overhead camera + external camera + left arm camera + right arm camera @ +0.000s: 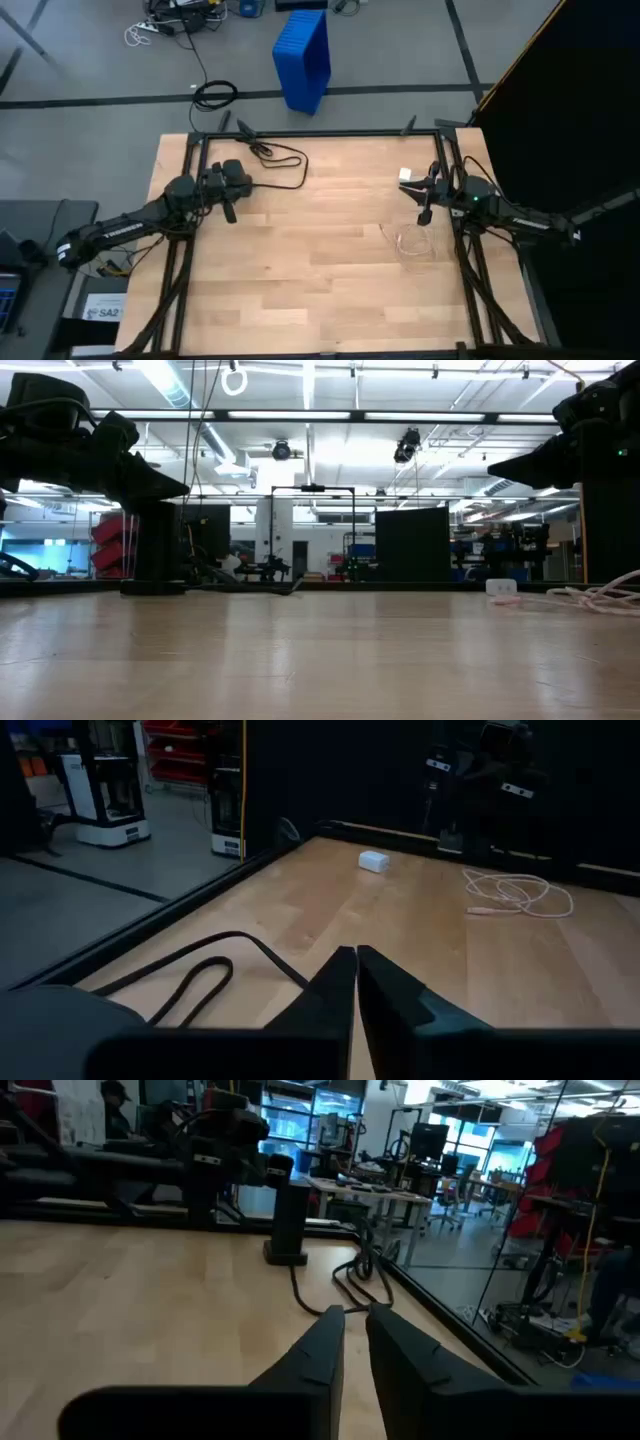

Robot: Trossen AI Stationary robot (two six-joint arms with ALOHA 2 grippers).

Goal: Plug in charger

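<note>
Currently nothing held. Left claw (232, 213) clenched on air, hovering above the desk (320, 290) at its left side, near the black power block (233, 175) and its looped black cord (285, 165). Right claw (424, 215) also pinched near-shut, empty, at the right side. White charger (408, 176) sits on the desk toward the back right, just beside the right claw; pale cable (410, 242) coiled loose nearby, apart from the charger.

Risks, as judged:
- Needs reopening before descent, else knocks the charger away instead of gripping.
- Small smooth brick, likely to twist in the pinch, so prongs misalign at the socket.
- Socket face not visible from any view; orientation unknown, insertion may jam.
- Loose coil can snag a finger or drag along.
- Block unanchored, may slide under push unless braced by the left arm.
</note>
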